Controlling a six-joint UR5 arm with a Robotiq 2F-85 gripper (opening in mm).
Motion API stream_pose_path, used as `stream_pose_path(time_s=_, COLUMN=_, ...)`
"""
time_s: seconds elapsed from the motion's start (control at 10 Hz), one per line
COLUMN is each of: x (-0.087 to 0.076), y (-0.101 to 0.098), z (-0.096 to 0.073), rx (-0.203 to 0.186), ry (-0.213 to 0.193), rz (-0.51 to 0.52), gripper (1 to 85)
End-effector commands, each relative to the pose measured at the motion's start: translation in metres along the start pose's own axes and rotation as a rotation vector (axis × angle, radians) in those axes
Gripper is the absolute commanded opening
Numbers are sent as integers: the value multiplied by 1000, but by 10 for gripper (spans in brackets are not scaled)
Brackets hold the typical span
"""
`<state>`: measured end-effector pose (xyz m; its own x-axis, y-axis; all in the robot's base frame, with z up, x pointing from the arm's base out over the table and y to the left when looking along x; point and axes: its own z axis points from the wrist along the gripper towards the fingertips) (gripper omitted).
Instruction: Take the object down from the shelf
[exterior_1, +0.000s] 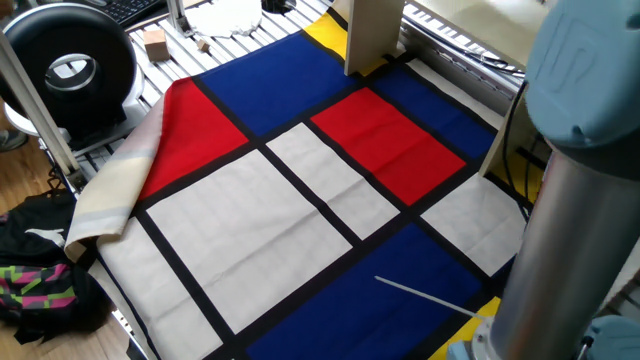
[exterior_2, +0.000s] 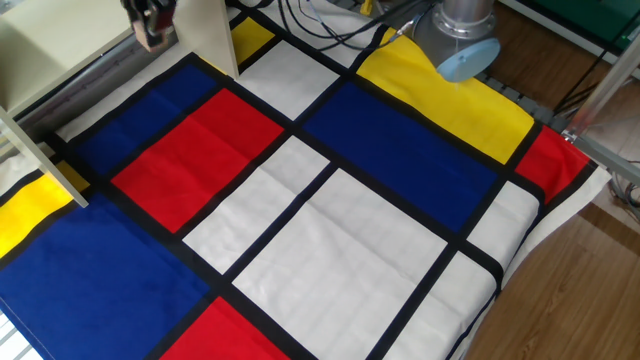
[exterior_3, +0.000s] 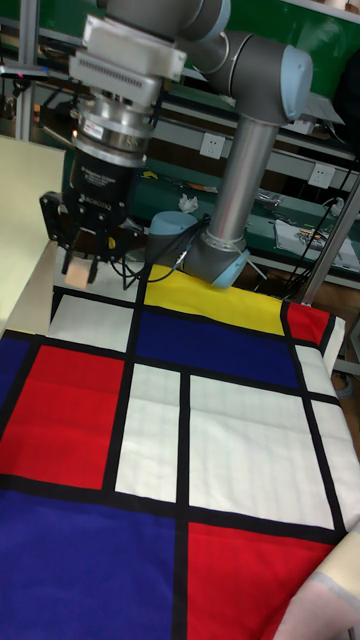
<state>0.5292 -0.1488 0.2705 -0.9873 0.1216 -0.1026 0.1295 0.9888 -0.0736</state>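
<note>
Object, a tiny tan wooden cube, sits pinched between the two fingers of the claw, which hangs in the air with the cube clear of any surface, as the tall fixed view shows. The claw's dark fingers close on the cube from either side, so the claw is clenched on it. The claw points down over the far left edge of the checked cloth, above a white panel and just beside the pale cream shelf, whose flat upright panel rises at the left of that view. In the other fixed view the claw shows only as a blurred dark shape at the top edge, in front of the shelf and above a blue panel of the cloth; the cube cannot be made out there. The arm's grey column stands at the back of the bench on its blue-capped base, at the edge of a yellow panel. In one fixed view the same column fills the right side, and a shelf upright stands on the cloth at the far end. Beyond the cloth, on the ribbed metal frame, lies a bigger tan block, next to a round black device; a dark bag lies on the floor at the left
</note>
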Motion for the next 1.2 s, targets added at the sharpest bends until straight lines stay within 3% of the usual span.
stream_pose_path(time_s=0.0, x=-2, y=12, z=14, rx=-10, ry=-20, rz=-12, gripper=13)
stream_pose_path(time_s=0.4, x=-10, y=10, z=22, rx=2, ry=-43, rz=-64, gripper=13)
stream_pose_path(time_s=0.5, x=-3, y=2, z=22, rx=31, ry=-14, rz=-91, gripper=13)
stream_pose_path(time_s=0.8, x=9, y=-6, z=21, rx=59, ry=35, rz=-111, gripper=13)
stream_pose_path(time_s=1.1, x=8, y=16, z=22, rx=-25, ry=24, rz=-163, gripper=13)
